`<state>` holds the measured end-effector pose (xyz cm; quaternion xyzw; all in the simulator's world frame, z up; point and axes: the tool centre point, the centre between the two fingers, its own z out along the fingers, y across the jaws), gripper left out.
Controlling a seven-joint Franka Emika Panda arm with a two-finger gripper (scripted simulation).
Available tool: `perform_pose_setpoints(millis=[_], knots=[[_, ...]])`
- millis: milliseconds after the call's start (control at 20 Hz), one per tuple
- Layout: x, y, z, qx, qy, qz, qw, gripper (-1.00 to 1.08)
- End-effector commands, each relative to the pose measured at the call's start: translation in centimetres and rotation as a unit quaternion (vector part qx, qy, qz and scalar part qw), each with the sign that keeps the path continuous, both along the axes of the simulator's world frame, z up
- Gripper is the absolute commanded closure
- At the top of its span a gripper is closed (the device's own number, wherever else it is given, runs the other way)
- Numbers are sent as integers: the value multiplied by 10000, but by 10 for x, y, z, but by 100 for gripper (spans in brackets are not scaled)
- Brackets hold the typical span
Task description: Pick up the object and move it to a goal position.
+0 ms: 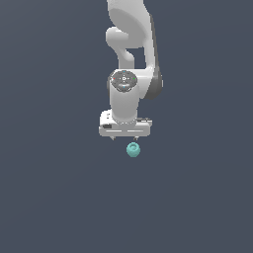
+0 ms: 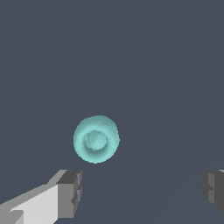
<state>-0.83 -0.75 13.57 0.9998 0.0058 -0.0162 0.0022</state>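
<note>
The object is a small teal roundish ball (image 1: 133, 149) with a dimple on top, lying on the dark grey floor. It also shows in the wrist view (image 2: 96, 139). My white gripper (image 1: 125, 138) hangs above and just behind it in the exterior view, pointing down. Its two short fingertips (image 1: 113, 138) barely show below the hand. In the wrist view the gripper (image 2: 142, 190) is open and empty, with one grey pad (image 2: 70, 193) near the ball and the other at the picture's edge. The ball lies outside the gap between the fingers, apart from them.
A plain dark grey floor (image 1: 49, 197) fills both views. The white arm (image 1: 131, 44) rises behind the gripper. No goal mark shows.
</note>
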Motion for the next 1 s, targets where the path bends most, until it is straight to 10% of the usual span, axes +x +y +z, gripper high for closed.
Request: perform_pose_setpoints(millis=[0,950], knots=[[2,11,-13,3,-37,301,9995,-92],[4,41,-59,40,-150,1112,9937,-92]])
